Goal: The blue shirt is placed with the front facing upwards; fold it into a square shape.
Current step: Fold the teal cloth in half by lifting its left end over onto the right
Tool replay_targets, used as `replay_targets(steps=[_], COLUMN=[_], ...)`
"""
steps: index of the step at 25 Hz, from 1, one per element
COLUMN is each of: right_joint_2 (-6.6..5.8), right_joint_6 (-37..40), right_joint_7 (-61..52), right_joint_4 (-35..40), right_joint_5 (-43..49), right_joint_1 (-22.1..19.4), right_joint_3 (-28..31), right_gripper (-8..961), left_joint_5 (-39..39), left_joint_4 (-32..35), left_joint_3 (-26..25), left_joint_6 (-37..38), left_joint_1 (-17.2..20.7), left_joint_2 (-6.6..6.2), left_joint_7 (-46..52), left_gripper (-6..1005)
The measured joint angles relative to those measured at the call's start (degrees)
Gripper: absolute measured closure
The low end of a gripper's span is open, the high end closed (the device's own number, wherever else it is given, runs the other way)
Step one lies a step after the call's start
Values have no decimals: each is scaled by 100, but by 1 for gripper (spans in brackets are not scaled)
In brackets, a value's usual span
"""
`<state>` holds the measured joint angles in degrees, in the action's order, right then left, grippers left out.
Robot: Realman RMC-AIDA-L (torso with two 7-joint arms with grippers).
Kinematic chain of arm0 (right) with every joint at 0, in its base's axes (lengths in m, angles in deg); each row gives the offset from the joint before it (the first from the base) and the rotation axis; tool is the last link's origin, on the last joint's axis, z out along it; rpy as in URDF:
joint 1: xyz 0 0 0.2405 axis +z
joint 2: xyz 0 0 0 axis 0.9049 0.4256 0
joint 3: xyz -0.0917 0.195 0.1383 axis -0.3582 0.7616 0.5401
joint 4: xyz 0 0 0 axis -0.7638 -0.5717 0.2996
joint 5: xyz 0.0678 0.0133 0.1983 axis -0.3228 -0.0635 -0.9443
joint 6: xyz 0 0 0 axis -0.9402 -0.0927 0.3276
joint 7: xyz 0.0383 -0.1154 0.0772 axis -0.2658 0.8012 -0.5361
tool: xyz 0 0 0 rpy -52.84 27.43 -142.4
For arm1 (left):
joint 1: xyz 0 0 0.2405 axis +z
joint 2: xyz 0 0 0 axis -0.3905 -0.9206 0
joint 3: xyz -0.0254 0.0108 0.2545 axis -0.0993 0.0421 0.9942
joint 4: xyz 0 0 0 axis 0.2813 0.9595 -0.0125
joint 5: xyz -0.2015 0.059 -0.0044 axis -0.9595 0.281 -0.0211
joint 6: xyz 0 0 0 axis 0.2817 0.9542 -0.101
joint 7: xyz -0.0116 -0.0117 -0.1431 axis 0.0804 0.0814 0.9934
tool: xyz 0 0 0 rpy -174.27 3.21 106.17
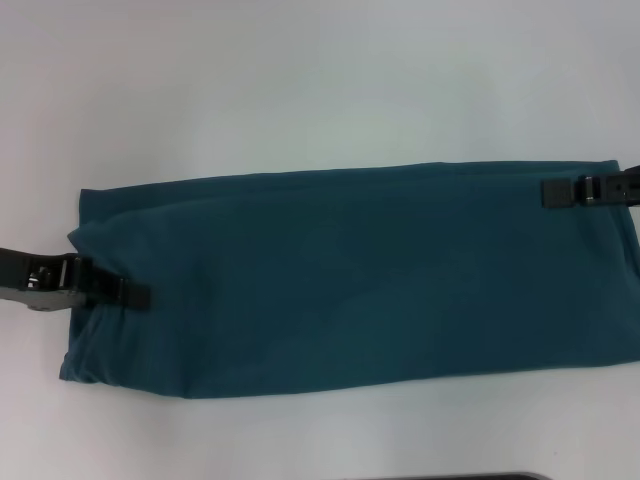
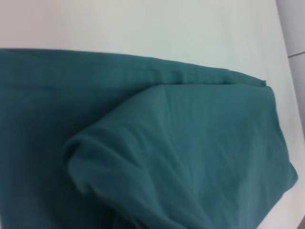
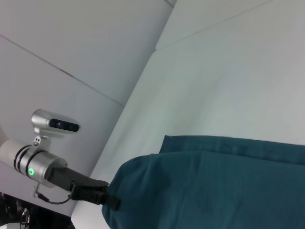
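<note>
The blue shirt point(image 1: 350, 280) lies across the middle of the white tabletop point(image 1: 300, 80) as a long band running left to right, sleeves already tucked in, no lettering showing. The left hand point(image 1: 135, 293) sits at the shirt's left end, about midway between near and far edge, fingertips on the cloth where it puckers; it looks closed on the fabric, though I cannot tell for sure. From the right wrist view that same end bulges up in a soft rounded hump. Over on the right, the right hand point(image 1: 555, 192) reaches in at the far right corner, fingertips over the cloth; whether it is pinching, merely resting or clear of it, I cannot tell.

This is light, limp cotton. It will sag, drag and wrinkle, and the stacked layers can slide apart. My read: the band needs folding end over end to reach a square. The best hold is at the end corners, pinching all layers together, lifting both evenly so the edge stays straight.
</note>
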<state>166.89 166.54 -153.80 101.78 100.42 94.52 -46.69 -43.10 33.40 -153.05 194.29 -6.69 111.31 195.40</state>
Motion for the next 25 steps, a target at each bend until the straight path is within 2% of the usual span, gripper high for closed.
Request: replay_targets(steps=[1, 4, 12, 20, 25], right_joint_2=[0, 5, 10, 17, 19], right_joint_6=[0, 6, -13, -15, -15], right_joint_7=[0, 0, -3, -16, -25], right_joint_4=[0, 0, -8, -9, -9], right_joint_5=[0, 0, 2, 5, 5], right_joint_1=[0, 2, 31, 29, 36], right_joint_3=[0, -20, -85, -84, -80], right_gripper=[58, 58, 59, 59, 59], left_joint_5=[0, -221, -707, -857, -678], left_joint_4=[0, -474, -648, -668, -628], left_joint_3=[0, -40, 98, 201, 198], left_joint_6=[0, 317, 588, 614, 472], left_joint_1=[0, 111, 53, -23, 8], left_joint_2=[0, 120, 195, 189, 128], left_joint_7=[0, -22, -65, -60, 47], left_gripper=[942, 942, 942, 942, 941])
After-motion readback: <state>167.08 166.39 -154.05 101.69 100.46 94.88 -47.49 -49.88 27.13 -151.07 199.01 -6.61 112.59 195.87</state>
